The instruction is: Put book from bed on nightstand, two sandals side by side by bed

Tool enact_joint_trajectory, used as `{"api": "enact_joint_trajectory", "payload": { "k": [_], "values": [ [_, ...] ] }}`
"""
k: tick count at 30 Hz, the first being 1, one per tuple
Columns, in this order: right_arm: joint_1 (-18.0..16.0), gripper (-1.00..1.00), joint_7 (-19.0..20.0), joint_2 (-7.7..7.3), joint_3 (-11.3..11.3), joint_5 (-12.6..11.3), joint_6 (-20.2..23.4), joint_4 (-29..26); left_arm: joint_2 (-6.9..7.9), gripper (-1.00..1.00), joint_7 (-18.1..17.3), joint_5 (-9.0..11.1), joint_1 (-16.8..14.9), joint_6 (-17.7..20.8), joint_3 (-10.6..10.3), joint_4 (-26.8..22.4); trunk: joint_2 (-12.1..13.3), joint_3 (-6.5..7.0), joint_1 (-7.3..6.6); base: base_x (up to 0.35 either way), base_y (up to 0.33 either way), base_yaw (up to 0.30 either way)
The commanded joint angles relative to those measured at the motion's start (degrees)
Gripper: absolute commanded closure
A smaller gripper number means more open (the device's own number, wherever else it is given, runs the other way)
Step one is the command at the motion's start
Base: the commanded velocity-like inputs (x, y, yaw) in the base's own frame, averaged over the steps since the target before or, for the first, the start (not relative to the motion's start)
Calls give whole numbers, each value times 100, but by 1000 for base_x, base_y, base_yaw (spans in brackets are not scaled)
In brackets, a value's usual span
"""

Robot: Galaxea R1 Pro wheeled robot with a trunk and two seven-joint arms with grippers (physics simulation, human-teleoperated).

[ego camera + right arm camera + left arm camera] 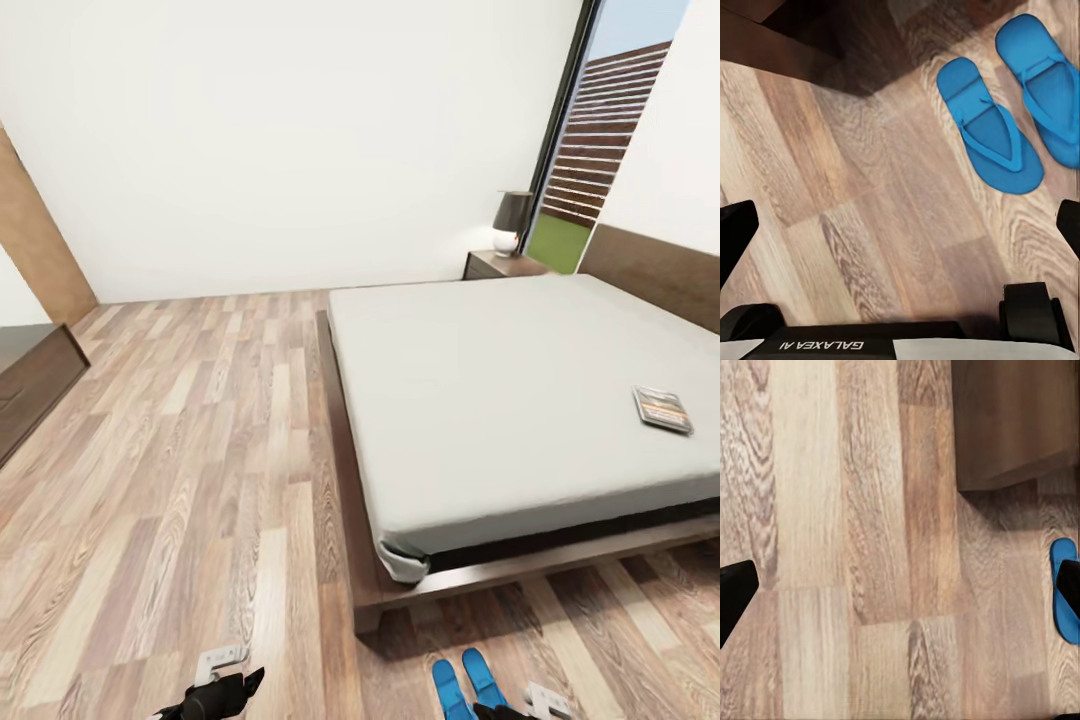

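My two sandals (1009,124) lay side by side on the floor (180,480), just off the bed's (500,400) foot corner, with my right claw (900,225) hovering over them, jaws wide and holding nothing. My left claw (900,585) hung wide and empty above bare planks beside that same corner. The book (662,409) lay flat near the mattress's right edge, and the nightstand (503,264) stood at the far headboard corner, carrying a lamp (512,221).
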Motion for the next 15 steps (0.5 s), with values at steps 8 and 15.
{"api": "enact_joint_trajectory", "payload": {
  "k": [8,15],
  "values": [
    [-5,-100,27,0,-26,-30,13,6,1,-100,-32,27,-1,-7,14,6,-2,-4,-1,0,0,-300],
    [-5,-100,27,0,-26,-30,13,6,-6,-100,-32,26,-1,-7,14,6,-2,-4,-1,0,0,-300]
  ]
}}
